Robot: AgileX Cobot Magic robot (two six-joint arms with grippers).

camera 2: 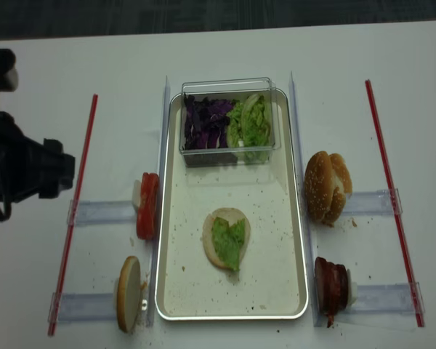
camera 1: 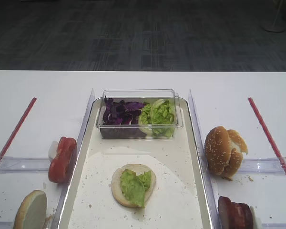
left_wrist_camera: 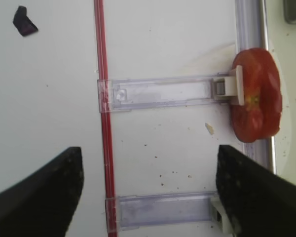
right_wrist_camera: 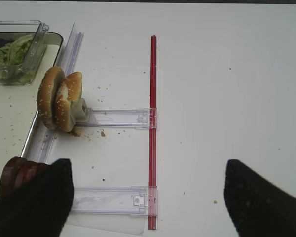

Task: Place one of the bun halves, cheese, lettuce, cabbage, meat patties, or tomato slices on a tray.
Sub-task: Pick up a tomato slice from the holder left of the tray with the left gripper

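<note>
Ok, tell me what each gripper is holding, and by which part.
Nothing. The left gripper is open over bare table beside the tomato slices; the right gripper is open and empty too.

My two high cameras look down on the tray point(camera 1: 190, 143), one from the front, one steeper overhead. My wrist cameras look down at different slants close to the table, each sharing a tray edge with them.

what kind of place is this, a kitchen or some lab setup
Most likely a lab bench staged for burger assembly, not a kitchen: a bare white table with red marker strips, ingredients stood in clear holders beside a tray, and grey office carpet behind.
</note>
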